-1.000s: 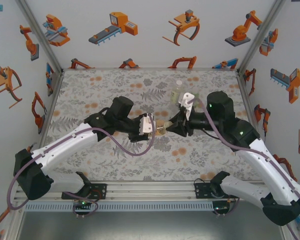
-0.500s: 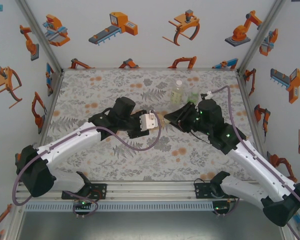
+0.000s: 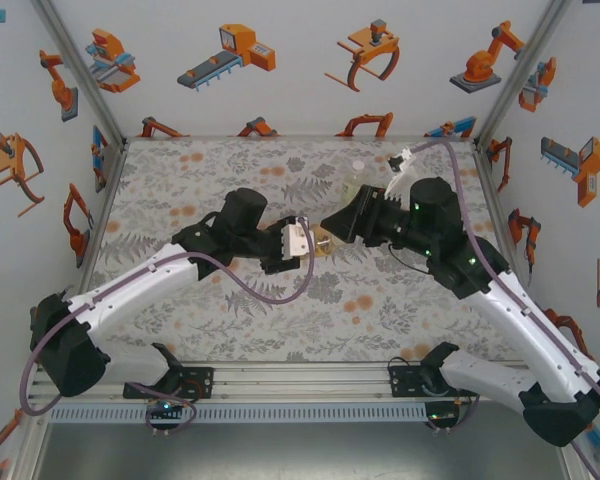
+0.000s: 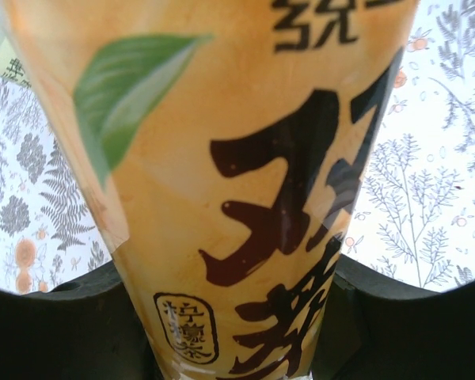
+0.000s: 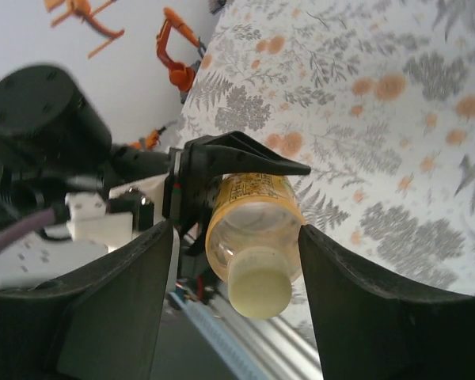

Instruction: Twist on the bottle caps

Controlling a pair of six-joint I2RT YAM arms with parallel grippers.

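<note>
The floral bench [image 3: 230, 320] is the biggest thing here, and my two arms meet over its middle. Between them is the amber bottle [image 3: 323, 243], lifted off the bench as far as I can judge and carried wholly by my left jaws. They are clamped on its yellow-labelled body, with a dark finger [image 4: 63, 332] on each side of it in the left wrist view. A pale yellowish bottle [image 3: 354, 181] stands upright farther back, just beyond my right arm, and I must not swing into it. My right jaws are apart: their fingers [image 5: 119, 309] straddle the amber bottle's shoulder and neck, one of them just beside the shoulder, and neither visibly presses on anything. Smallest, and what matters most, is the pale yellow cap [image 5: 259, 290], which sits on the bottle's neck and faces my right wrist camera. Whether its thread has caught I cannot tell. I judge the step in hand to be closing on that cap and turning it home. To do it well, I should first centre the cap — it lies nearer one finger than the other. Next I should draw back along the neck so that I grip the cap, not the shoulder. Then I close gently and keep my wrist's turning axis in line with the neck so the thread does not cross, while my left grip stays firm enough that the bottle cannot spin with the cap.
</note>
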